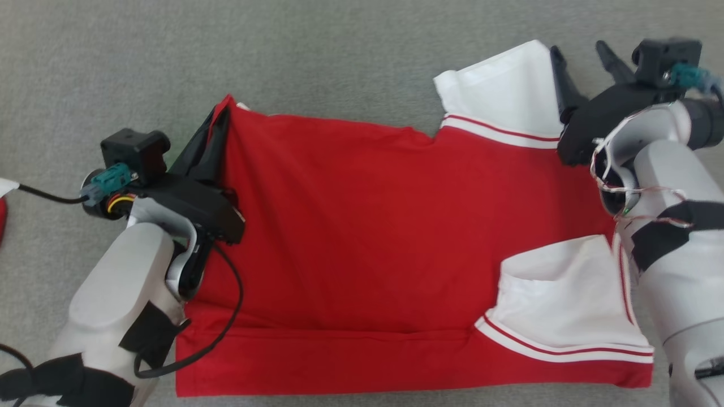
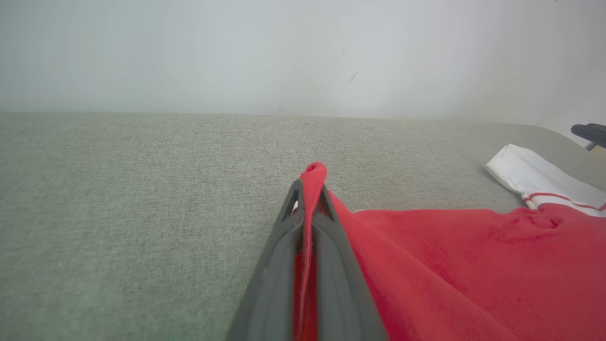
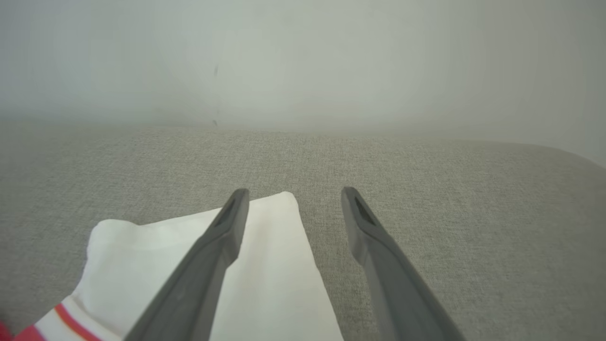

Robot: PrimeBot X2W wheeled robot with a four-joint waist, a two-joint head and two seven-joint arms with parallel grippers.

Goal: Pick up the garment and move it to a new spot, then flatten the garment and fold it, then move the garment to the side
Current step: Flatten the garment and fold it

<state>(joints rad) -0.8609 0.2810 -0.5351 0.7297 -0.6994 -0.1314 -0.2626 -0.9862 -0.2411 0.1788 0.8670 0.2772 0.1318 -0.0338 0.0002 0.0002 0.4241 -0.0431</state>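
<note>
The garment (image 1: pixel 350 226) is a red shirt with white sleeves, spread across the grey fabric surface. My left gripper (image 1: pixel 218 121) is shut on the red far-left corner of the garment (image 2: pixel 313 177), and the pinched cloth pokes up between the dark fingers (image 2: pixel 279 237). My right gripper (image 1: pixel 582 56) stands open at the far right, beside the far white sleeve (image 1: pixel 503 85). One right finger (image 3: pixel 232 218) lies over that sleeve's corner (image 3: pixel 279 265), the other finger (image 3: pixel 360 218) is over bare surface. A second white sleeve (image 1: pixel 560 294) lies folded onto the red body near the front right.
Grey woven surface (image 1: pixel 339 51) stretches beyond the garment to a pale wall (image 2: pixel 303 52). A small red item (image 1: pixel 3 203) peeks in at the left edge. A black cable (image 1: pixel 226 316) from my left arm loops over the garment's near-left part.
</note>
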